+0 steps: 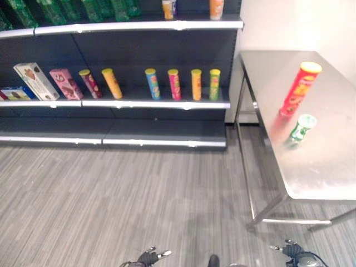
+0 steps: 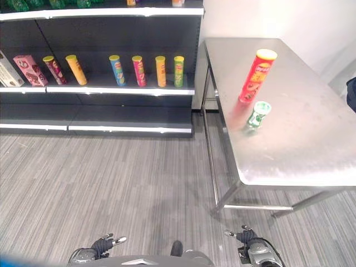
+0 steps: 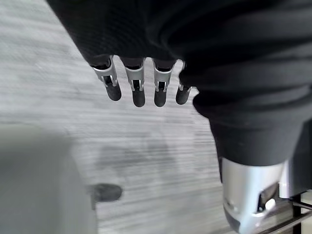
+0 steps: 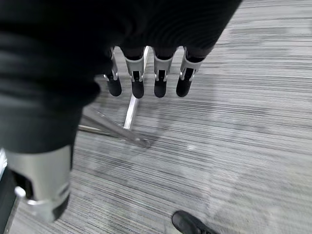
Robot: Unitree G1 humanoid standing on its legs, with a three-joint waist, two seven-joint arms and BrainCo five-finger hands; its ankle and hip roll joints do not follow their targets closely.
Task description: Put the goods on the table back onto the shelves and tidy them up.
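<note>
A tall red chip can point(image 1: 300, 88) with a yellow lid stands upright on the steel table point(image 1: 328, 167) at the right. Just in front of it stands a small green can point(image 1: 301, 129) with a pale lid. My left hand point(image 1: 149, 257) hangs low at the bottom edge, over the floor; its fingers point(image 3: 138, 87) are straight and hold nothing. My right hand point(image 1: 293, 251) hangs low at the bottom right, by the table's leg, with straight fingers point(image 4: 161, 80) and nothing in it. Both hands are far from the cans.
A dark shelf unit point(image 1: 167, 55) fills the back left. Its middle shelf point(image 1: 156, 103) carries several upright chip cans point(image 1: 174, 84) and snack boxes point(image 1: 35, 81); green bottles point(image 1: 89, 8) stand above. The lowest shelf point(image 1: 111, 141) is bare. Grey striped floor point(image 1: 122, 194) lies between.
</note>
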